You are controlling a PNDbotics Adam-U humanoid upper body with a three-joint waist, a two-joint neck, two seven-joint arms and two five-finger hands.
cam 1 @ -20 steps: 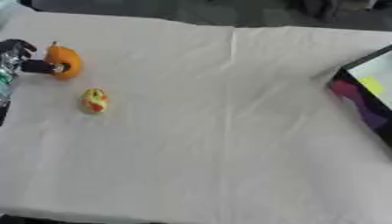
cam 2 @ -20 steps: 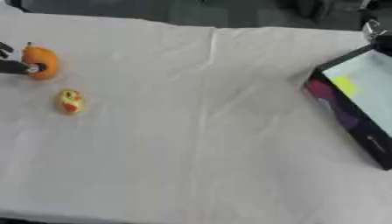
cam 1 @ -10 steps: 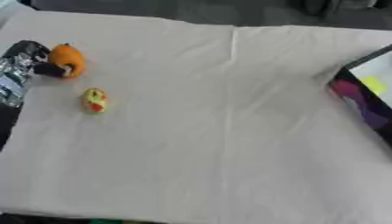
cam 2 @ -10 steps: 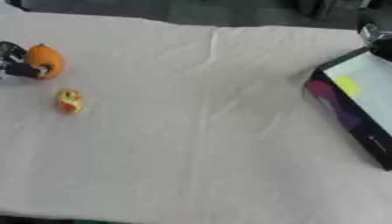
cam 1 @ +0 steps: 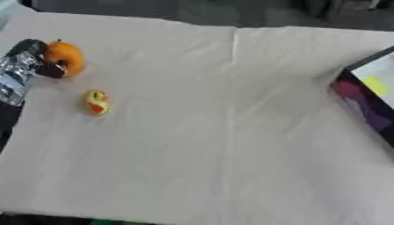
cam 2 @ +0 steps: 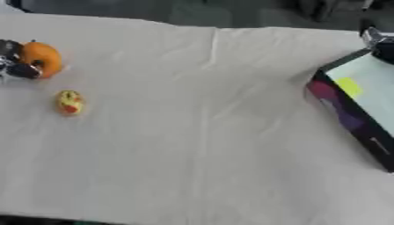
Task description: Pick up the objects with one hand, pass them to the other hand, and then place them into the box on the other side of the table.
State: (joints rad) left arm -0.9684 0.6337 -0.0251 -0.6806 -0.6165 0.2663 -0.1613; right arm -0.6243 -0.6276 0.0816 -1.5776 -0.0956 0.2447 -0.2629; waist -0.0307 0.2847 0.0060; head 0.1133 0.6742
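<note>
Nearest, left of centre, a small yellow-and-red object (cam 1: 96, 102) lies alone on the cloth-covered table (cam 1: 223, 132). Farther back at the upper left, the left hand (cam 1: 31, 61) has its fingers (cam 1: 54, 70) curled round the orange fruit (cam 1: 64, 58). At the right edge sits the box (cam 2: 358, 103), dark-walled. A sliver of the right hand (cam 2: 377, 39) shows above it; its fingers cannot be made out.

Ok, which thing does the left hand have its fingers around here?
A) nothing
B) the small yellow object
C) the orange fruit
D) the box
C: the left hand has its fingers curled round the orange fruit at the table's left edge, while the small yellow object lies apart, nearer the camera.
</note>
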